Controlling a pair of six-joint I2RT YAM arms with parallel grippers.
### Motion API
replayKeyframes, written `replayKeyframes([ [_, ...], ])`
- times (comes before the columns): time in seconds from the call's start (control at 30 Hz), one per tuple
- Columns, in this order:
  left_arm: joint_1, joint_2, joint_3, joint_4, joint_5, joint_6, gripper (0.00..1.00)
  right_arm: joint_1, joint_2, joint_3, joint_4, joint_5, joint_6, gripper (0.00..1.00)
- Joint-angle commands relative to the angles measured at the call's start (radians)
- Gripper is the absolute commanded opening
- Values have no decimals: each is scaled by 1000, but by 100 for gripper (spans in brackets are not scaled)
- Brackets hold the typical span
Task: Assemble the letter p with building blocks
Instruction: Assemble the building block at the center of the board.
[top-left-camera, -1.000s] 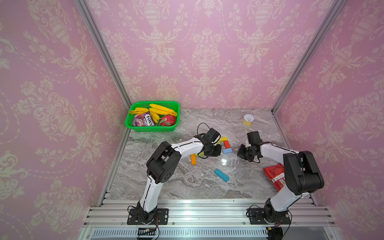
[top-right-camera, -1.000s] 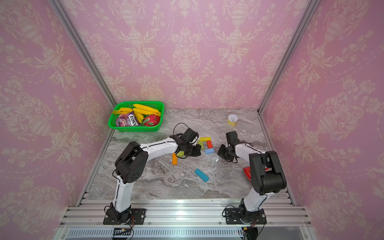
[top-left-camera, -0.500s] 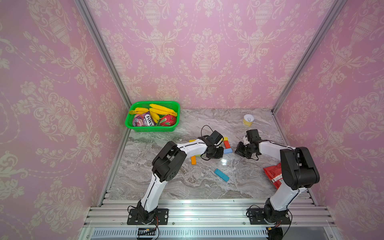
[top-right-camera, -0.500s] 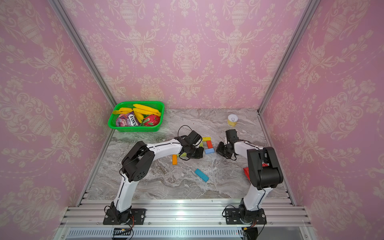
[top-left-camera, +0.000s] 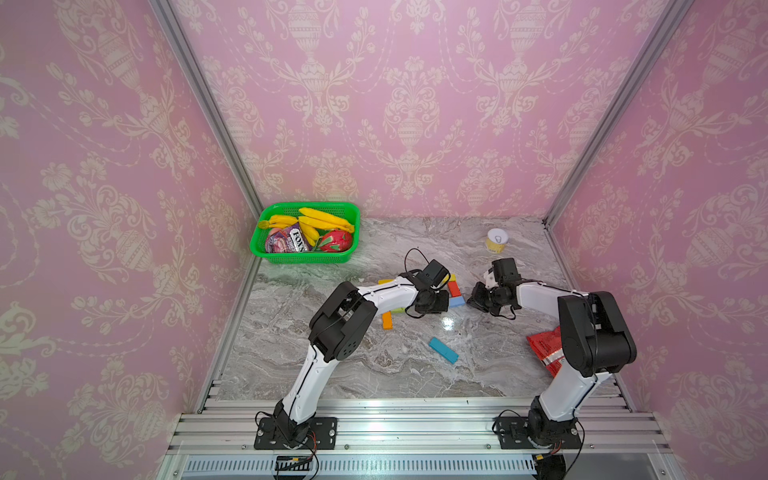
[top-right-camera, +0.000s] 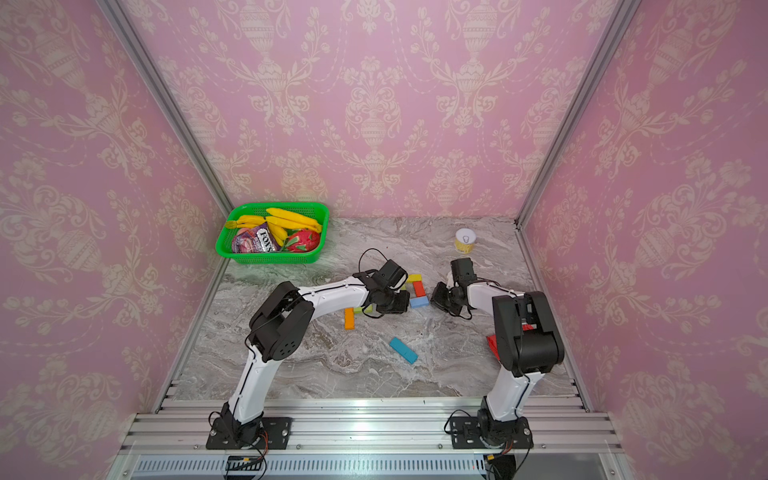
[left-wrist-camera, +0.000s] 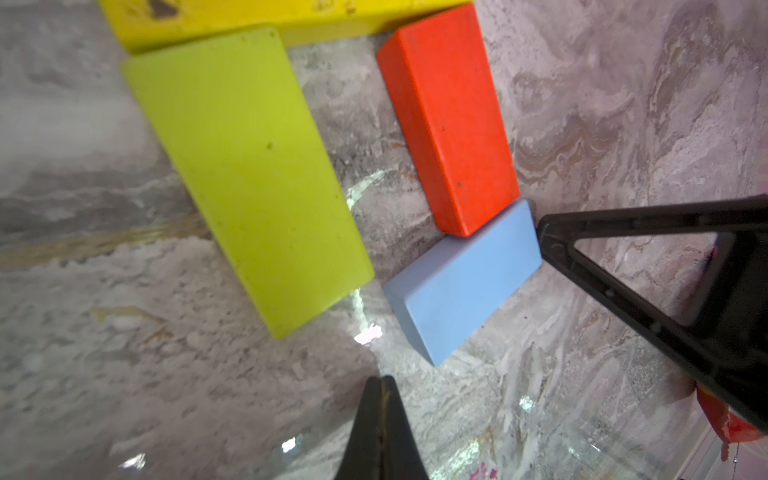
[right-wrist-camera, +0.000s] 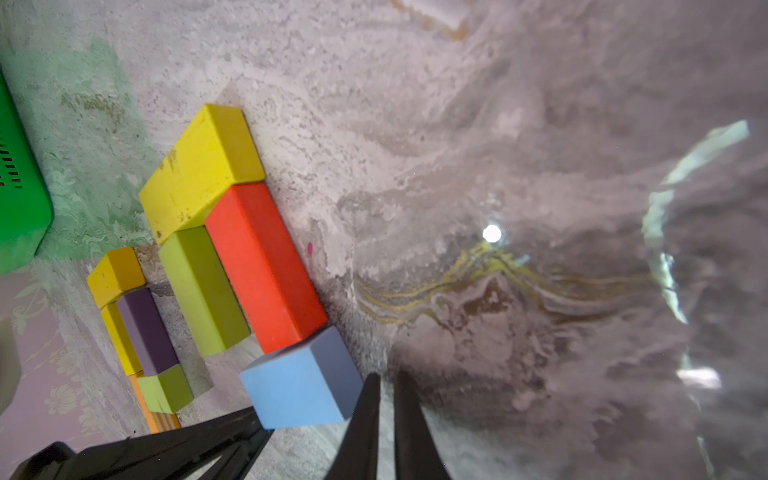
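The building blocks lie mid-table. A yellow block (left-wrist-camera: 249, 18), a lime green block (left-wrist-camera: 249, 174), a red block (left-wrist-camera: 449, 120) and a light blue block (left-wrist-camera: 461, 282) form an open loop. My left gripper (left-wrist-camera: 382, 380) is shut and empty, just short of the light blue block's (top-left-camera: 456, 302) near corner. My right gripper (right-wrist-camera: 386, 376) is shut and empty, its tips against that block's (right-wrist-camera: 299, 382) end. Purple (right-wrist-camera: 145, 328), yellow, lime and orange blocks form a letter p beyond. A teal block (top-left-camera: 443, 350) lies apart.
A green basket (top-left-camera: 266, 255) with bananas, a packet and a dragon fruit stands at the back left. A small yellow can (top-left-camera: 496, 240) is at the back right. A red snack packet (top-left-camera: 544, 347) lies under the right arm. Pink walls close three sides.
My right gripper has moved left, up to the light blue block. The left arm has shifted slightly right, with its gripper still at the blocks. No block has visibly moved.
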Motion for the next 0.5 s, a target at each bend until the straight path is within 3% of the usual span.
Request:
replayKeyframes([
  [0.0,-6,26,31,-12,-14,-21,0,-2,41,-29,-14,1,-5,12],
  [0.47,-5,20,39,-14,-29,-20,0,0,41,-49,13,-19,13,12],
])
